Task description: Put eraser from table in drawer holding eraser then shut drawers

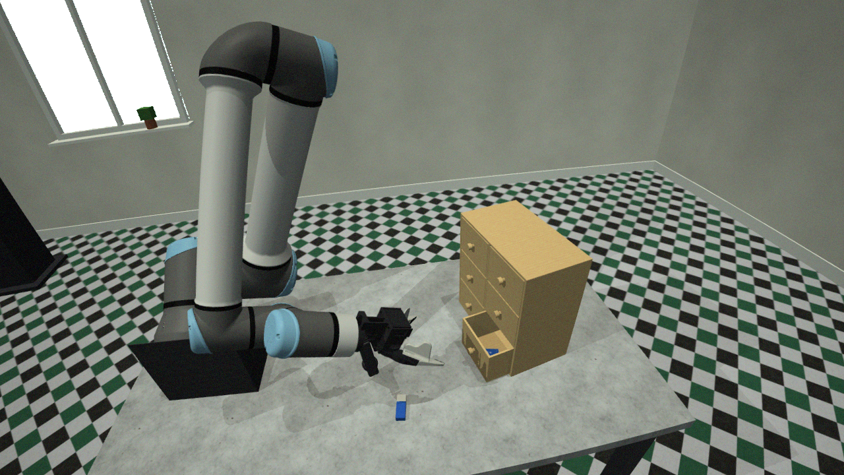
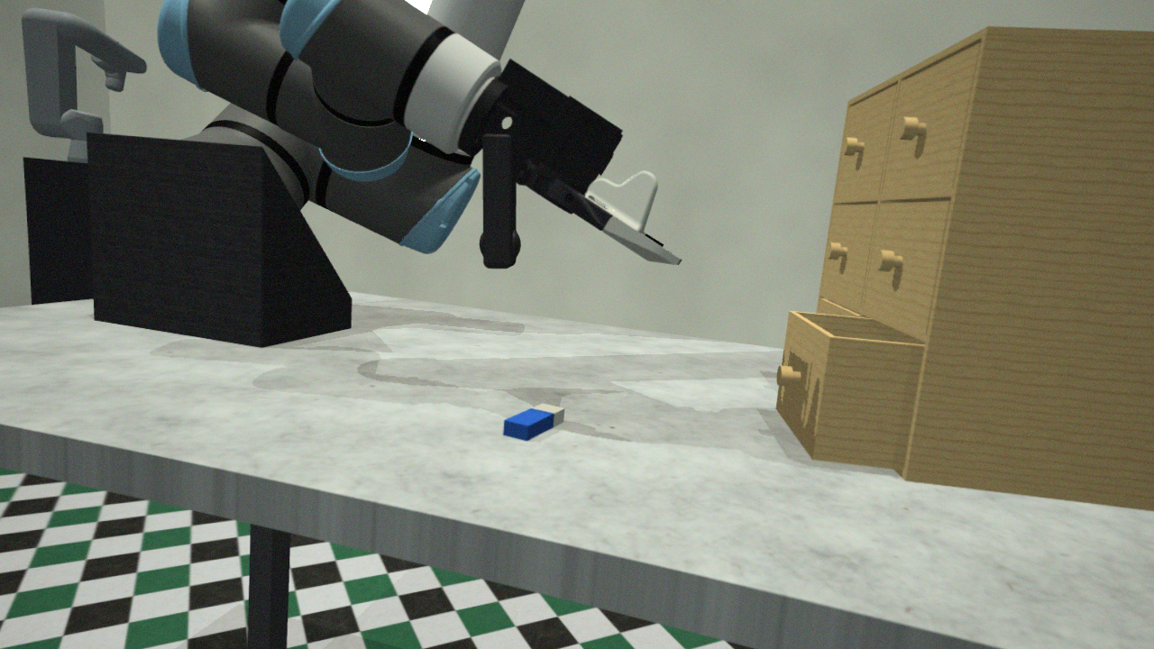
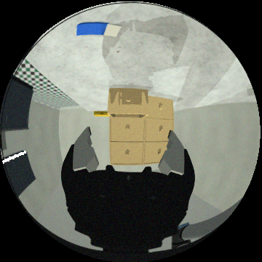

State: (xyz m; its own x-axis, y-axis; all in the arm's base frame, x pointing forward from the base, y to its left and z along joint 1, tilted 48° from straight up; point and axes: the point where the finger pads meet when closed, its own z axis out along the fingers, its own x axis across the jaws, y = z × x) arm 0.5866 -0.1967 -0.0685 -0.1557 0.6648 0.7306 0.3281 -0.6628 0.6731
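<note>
A blue and white eraser (image 1: 400, 408) (image 2: 530, 423) (image 3: 92, 29) lies flat on the table. The wooden chest (image 1: 548, 318) (image 2: 1048, 282) (image 3: 127, 135) stands upright. Its bottom drawer (image 1: 501, 367) (image 2: 867, 403) (image 3: 125, 109) on the eraser's side is pulled out, with a blue object (image 1: 491, 351) partly visible inside. The bottom drawer beside it (image 3: 164, 110) seems to stand out slightly; the upper four look shut. My gripper (image 1: 428, 340) (image 2: 671, 251) (image 3: 129, 128) is open and empty, above the table in front of the chest, tilted forward and down. It is not touching the chest or the eraser.
The arm's black pedestal (image 1: 203, 372) (image 2: 181, 242) stands at the left end of the table. The table's front edge (image 2: 484, 528) runs past the eraser's side. A small yellow item (image 3: 100, 113) shows beside the chest in the wrist view.
</note>
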